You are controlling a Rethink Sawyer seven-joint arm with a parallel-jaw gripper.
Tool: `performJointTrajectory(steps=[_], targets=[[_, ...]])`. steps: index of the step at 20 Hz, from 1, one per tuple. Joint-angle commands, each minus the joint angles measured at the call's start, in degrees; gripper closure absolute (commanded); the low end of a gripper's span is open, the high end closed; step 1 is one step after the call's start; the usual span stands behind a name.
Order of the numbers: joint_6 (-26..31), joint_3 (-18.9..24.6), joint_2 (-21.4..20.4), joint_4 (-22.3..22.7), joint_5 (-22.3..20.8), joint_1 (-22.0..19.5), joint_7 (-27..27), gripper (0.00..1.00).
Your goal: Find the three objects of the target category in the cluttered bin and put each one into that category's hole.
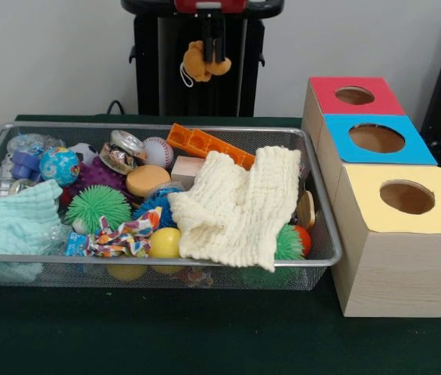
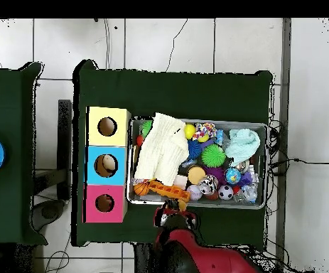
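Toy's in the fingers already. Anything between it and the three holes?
Nothing visible. The gripper holds the orange toy high behind the bin; the red, blue and yellow holes stand open, uncovered.

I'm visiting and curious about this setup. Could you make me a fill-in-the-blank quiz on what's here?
1. The gripper holds a small ____ plush toy high by the bin's back edge.
2. The box nearest the camera in the front view has a ____ top.
3. The cream cloth drapes over the bin's ____ rim.

Missing words: orange; yellow; front
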Motion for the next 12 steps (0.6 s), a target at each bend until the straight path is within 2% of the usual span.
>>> performJointTrajectory(steps=[1, 6, 12], targets=[[-0.8, -0.6, -4.0, 2.9, 6.4, 2.4, 14.2, 1.00], [2.0, 0.2, -7.3, 3.9, 10.2, 4.0, 14.2, 1.00], [2.8, -3.0, -8.3, 3.8, 14.6, 9.8, 14.6, 1.00]])
